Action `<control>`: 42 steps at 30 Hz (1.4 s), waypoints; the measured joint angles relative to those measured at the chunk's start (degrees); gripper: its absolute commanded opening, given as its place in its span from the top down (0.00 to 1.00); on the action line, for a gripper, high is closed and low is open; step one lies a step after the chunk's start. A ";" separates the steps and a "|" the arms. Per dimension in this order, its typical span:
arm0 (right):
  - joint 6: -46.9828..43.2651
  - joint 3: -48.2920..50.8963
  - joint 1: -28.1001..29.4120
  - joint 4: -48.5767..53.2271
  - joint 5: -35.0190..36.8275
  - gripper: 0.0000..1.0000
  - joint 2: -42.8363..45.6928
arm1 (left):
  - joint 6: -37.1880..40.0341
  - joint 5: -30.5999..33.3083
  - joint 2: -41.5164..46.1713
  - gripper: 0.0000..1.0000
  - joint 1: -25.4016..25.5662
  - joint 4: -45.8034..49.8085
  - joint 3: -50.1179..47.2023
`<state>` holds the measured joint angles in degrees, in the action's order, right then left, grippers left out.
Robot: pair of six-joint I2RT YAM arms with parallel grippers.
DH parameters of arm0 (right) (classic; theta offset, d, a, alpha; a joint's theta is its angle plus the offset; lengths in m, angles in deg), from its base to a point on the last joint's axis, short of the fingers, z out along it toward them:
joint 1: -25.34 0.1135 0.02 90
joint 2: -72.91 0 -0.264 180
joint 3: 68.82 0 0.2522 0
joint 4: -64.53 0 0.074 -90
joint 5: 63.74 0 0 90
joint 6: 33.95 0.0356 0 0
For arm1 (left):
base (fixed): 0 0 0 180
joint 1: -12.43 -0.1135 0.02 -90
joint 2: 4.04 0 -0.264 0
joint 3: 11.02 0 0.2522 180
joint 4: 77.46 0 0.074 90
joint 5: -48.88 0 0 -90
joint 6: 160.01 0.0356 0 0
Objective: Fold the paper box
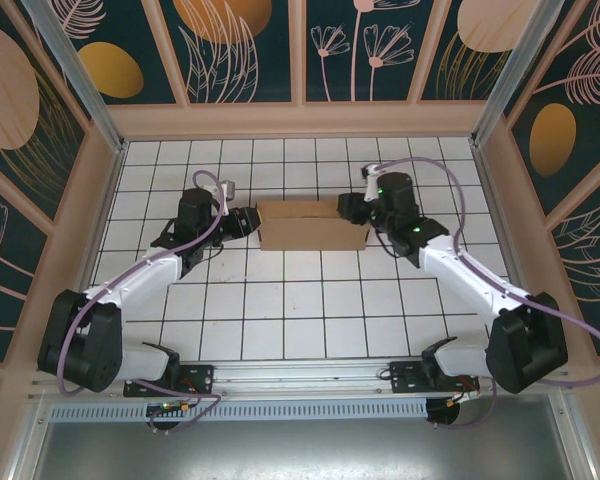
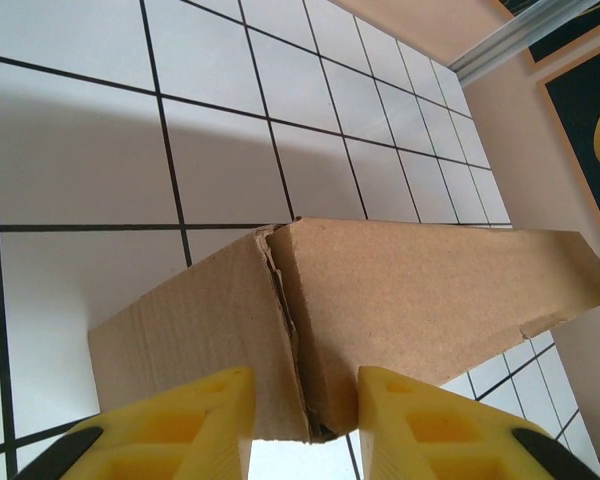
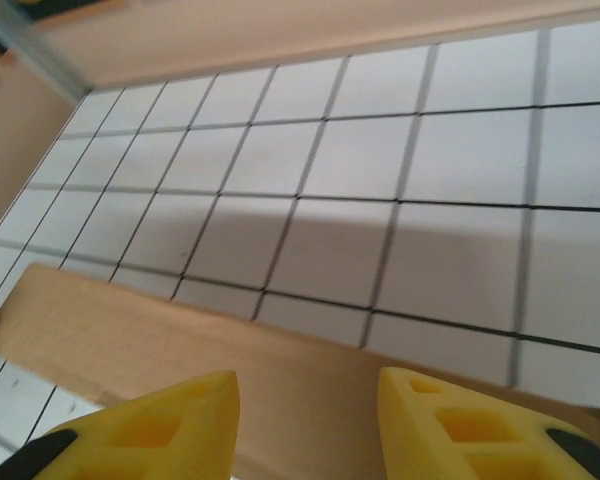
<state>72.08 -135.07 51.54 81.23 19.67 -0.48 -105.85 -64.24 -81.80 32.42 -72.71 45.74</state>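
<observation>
The paper box (image 1: 313,226) is plain brown cardboard, folded into a long low shape that lies crosswise at the middle of the tiled table. My left gripper (image 1: 252,221) is at its left end. In the left wrist view the box's (image 2: 430,290) split corner fills the gap between the yellow fingers (image 2: 195,415), and my left gripper (image 2: 305,378) is partly open. My right gripper (image 1: 351,208) is at the box's right end. Its yellow fingers (image 3: 450,415) stand apart above the cardboard (image 3: 130,330), so my right gripper (image 3: 308,380) is open and holds nothing.
The white tiled table (image 1: 300,310) is boxed in by low wooden walls (image 1: 300,120) at the back and both sides, with metal posts at the back corners. Bare tiles lie in front of and behind the box.
</observation>
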 measured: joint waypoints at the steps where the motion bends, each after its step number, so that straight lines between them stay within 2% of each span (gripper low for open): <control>1: 0.04 0.00 -1.60 0.52 -0.26 0.58 0.52 | 0.00 -0.02 -0.44 0.69 0.00 -0.02 0.35; 10: 2.36 5.16 -9.09 1.42 -3.67 0.62 1.68 | 0.28 -0.02 -2.58 0.70 0.00 0.11 2.45; 17: 5.55 9.73 -9.40 -6.47 -5.09 0.72 1.11 | 0.87 0.15 -2.99 0.71 0.00 0.07 2.73; 22: 7.06 12.15 -9.40 -11.63 -5.16 0.79 1.31 | 1.05 0.02 -2.95 0.77 0.00 -0.70 2.51; 27: 8.24 18.67 -8.70 -15.28 -5.60 0.81 7.54 | 0.00 -0.55 1.25 0.80 0.28 -2.45 -2.19; 34: 10.29 27.67 -3.67 -13.14 -5.05 0.75 19.96 | -3.34 -0.87 12.09 0.78 0.87 -0.98 -12.46; 39: 12.96 31.98 0.83 -10.05 -4.39 0.63 25.14 | -6.49 -0.48 18.60 0.63 2.64 3.98 -19.63; 42: 13.92 33.33 1.77 -8.92 -3.96 0.58 27.85 | -7.13 0.33 22.08 0.54 3.02 7.43 -20.81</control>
<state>86.00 -101.74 53.31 72.31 15.71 27.37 -112.97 -63.91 -59.72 35.44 -65.28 24.94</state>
